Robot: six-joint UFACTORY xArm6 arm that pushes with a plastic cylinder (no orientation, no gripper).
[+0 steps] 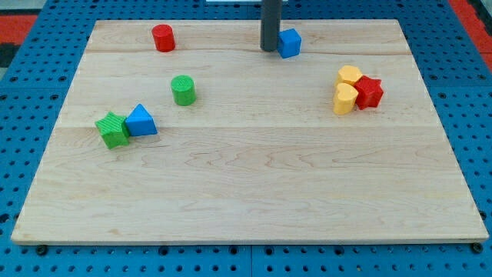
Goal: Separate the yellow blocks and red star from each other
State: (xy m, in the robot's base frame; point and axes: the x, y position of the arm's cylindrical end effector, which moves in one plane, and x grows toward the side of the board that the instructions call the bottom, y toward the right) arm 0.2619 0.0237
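Two yellow blocks sit at the view's right: one [349, 75] at the back, one heart-like [345, 98] in front of it. The red star [369, 91] touches both on their right side. The three form one tight cluster. My tip [268, 49] stands near the view's top centre, touching the left side of a blue cube [290, 42]. It is well to the left of the cluster and higher in the view.
A red cylinder [163, 38] stands at the top left. A green cylinder [183, 90] is left of centre. A green star [114, 128] and a blue triangle [141, 121] touch at the far left. The wooden board [246, 200] lies on a blue pegboard.
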